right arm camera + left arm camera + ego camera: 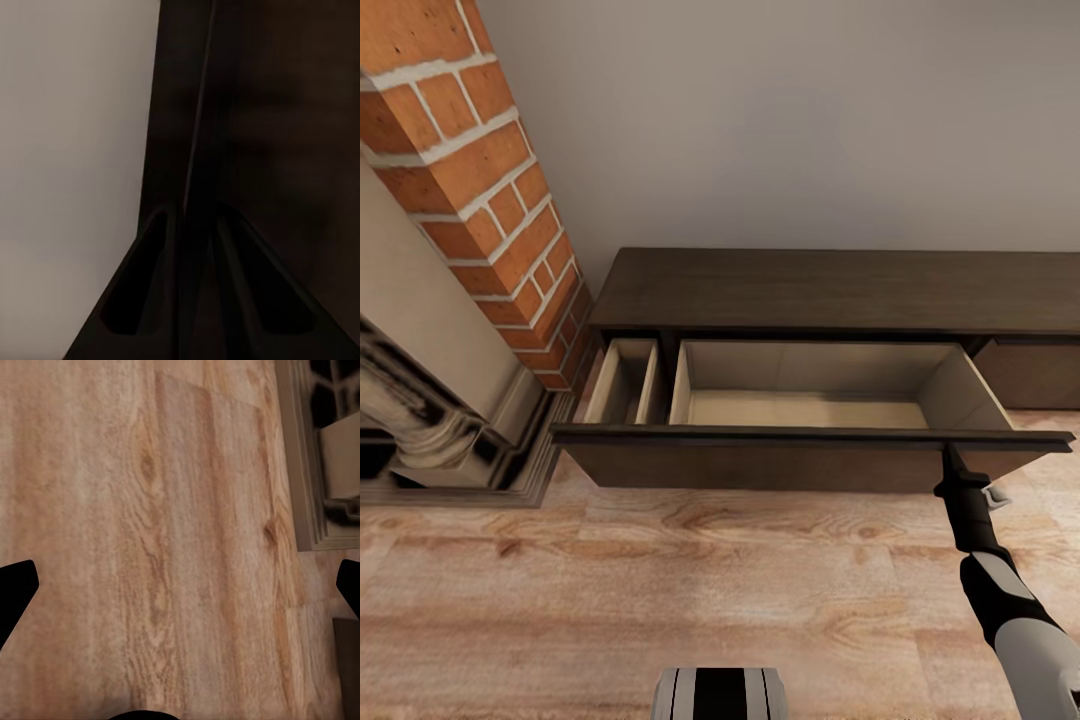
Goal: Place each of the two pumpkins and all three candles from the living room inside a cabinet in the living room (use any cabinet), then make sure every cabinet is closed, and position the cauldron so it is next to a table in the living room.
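The cabinet (840,290) sat against the wall by the brick fireplace (470,190), its drawer (810,440) pulled out and bare. My right gripper (196,247) pinched the stiff front's thin top edge, the only purchase I judged a handleless panel offers. Left gripper (180,585) spread wide over floor (150,510).

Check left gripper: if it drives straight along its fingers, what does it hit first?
The floor. The left gripper points at bare wood planks with its fingers spread wide and nothing between them. The fireplace base sits off to one side of that line. Depth to the planks is unclear.
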